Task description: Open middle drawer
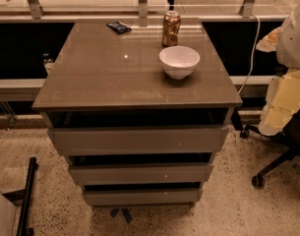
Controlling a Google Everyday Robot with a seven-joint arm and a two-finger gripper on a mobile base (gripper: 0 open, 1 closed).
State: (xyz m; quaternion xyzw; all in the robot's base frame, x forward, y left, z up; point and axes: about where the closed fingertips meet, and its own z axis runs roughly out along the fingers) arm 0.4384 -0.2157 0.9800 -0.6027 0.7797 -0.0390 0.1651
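The middle drawer [139,173] is the mid-sized of three flat grey-brown handleless fronts on the cabinet in front of me. The widest drawer front [137,140] is above it and the narrowest [142,197] below it. A dark gap shows above each front. All three fronts look pushed in. My gripper is in view. A white and cream shape [289,82] at the right edge may be part of my arm, well to the right of the drawers.
On the cabinet top [105,77] stand a white bowl [179,61], a gold drink can [171,28] and a dark packet [119,27]. An office chair base [272,166] is at the right. A black bar [26,195] lies on the floor at the left.
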